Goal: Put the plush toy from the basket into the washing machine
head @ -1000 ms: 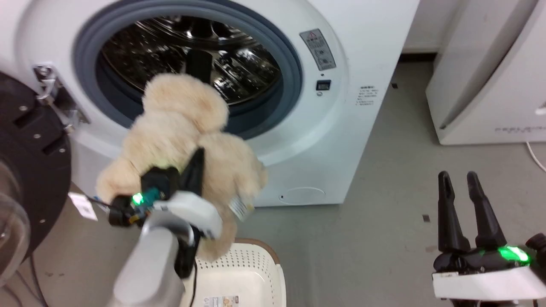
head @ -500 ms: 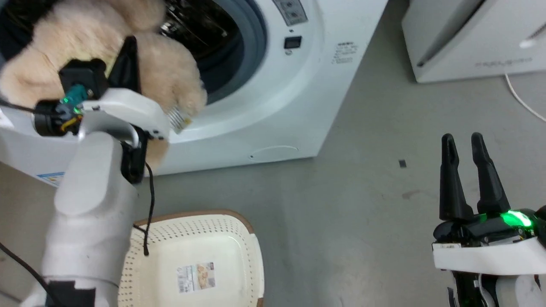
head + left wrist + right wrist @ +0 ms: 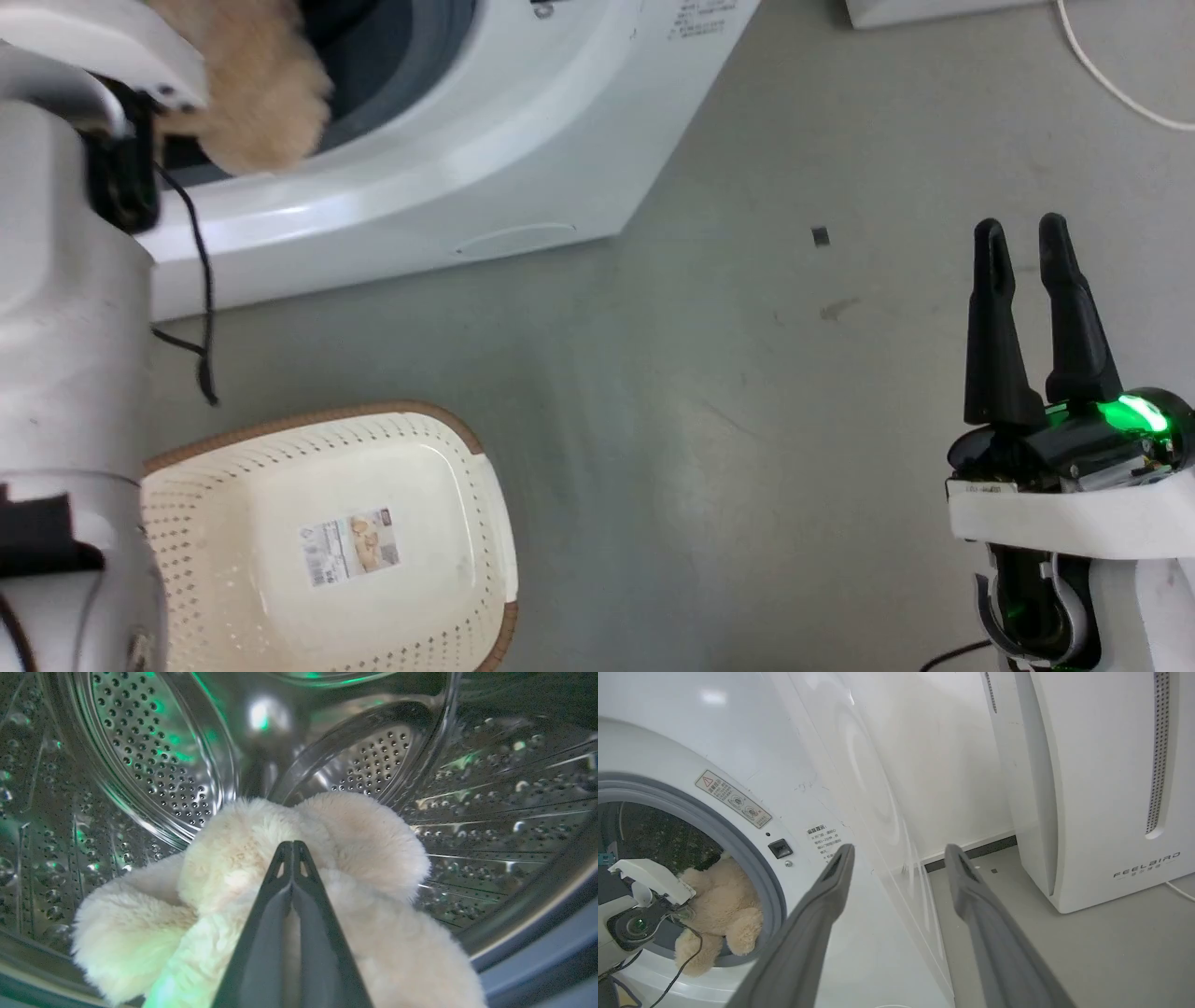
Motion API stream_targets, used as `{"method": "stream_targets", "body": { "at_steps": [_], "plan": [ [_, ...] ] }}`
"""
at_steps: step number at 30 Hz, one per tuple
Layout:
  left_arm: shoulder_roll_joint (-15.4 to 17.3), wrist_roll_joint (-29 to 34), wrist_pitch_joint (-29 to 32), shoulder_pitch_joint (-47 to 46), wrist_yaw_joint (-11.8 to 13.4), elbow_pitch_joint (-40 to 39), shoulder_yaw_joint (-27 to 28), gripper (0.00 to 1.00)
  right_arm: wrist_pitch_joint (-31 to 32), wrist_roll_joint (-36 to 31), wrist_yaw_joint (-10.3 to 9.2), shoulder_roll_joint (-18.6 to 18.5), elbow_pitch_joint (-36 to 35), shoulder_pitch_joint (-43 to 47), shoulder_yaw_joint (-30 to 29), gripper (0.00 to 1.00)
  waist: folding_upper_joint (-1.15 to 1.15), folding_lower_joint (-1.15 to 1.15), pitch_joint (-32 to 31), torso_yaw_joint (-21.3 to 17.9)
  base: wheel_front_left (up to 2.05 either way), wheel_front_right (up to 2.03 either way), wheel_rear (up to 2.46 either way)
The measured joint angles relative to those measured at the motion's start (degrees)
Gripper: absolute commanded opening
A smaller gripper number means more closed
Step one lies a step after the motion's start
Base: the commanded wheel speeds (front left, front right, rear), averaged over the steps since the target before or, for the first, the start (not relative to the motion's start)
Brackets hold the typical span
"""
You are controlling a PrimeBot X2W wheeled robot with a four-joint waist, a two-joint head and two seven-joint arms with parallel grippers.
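left fingers (image 3: 292,847): clenched. the two tips meet and press into the fur of the plush toy (image 3: 373,849), so they are grasping it.
plush toy: cream-beige and fluffy. it bulges out on both sides of the left fingers and also beyond their tips. one rounded limb lies to the left of them, low in the left wrist view.
place of the toy: inside the mouth of the washing machine (image 3: 448,168). the steel drum (image 3: 154,756) with its small holes is around and ahead of the left fingers. in the right wrist view the lower part of the toy hangs over the grey rubber ring (image 3: 773,891).
contact with the drum: i cannot tell if the toy touches the steel.
left forearm (image 3: 65,327): pale, it reaches up to the door opening, and a black cable (image 3: 203,280) hangs from it.
right fingers (image 3: 994,280): released and a little spread, pointing up the head view, with bare floor (image 3: 700,420) seen between them. a green light (image 3: 1134,413) shines at their base.
basket (image 3: 327,413): it stands on the floor, well apart from the right fingers and to their left, just beside the left forearm. a sticker label (image 3: 350,546) lies on its inside bottom.
white appliance (image 3: 1101,788): beyond the right fingers and to their right in the right wrist view. it has grey lettering and stands apart from the washing machine.
white cable (image 3: 1102,84): on the floor, well ahead of the right fingers.
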Motion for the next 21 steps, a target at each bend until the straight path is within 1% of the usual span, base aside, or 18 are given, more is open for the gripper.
{"method": "stream_targets", "body": {
  "at_steps": [5,10,16,21],
  "plan": [
    [2.6,0.5,0.0,-4.4,0.0,2.0,0.9,0.00,0.0,0.4,0.00,0.0,-0.4,-0.9,0.5,1.00,0.00,0.00,3.9,-1.6,0.00,0.00,0.00],
    [4.5,1.3,0.0,-9.7,-0.1,2.2,1.4,0.00,0.0,0.4,0.00,0.0,-1.1,-1.8,1.3,1.00,0.00,0.00,7.4,-2.7,0.00,0.00,0.00],
    [5.0,2.7,0.0,-15.2,0.0,1.6,1.2,0.00,0.0,-0.1,0.00,0.0,-1.5,-2.9,1.8,1.00,0.00,0.00,11.0,-3.5,0.00,0.00,0.00],
    [5.2,3.7,0.0,-16.6,0.7,0.7,1.2,0.00,0.0,-0.1,0.00,0.0,-1.6,-3.4,2.3,1.00,0.00,0.00,12.6,-3.7,0.00,0.00,0.00]
  ]
}}
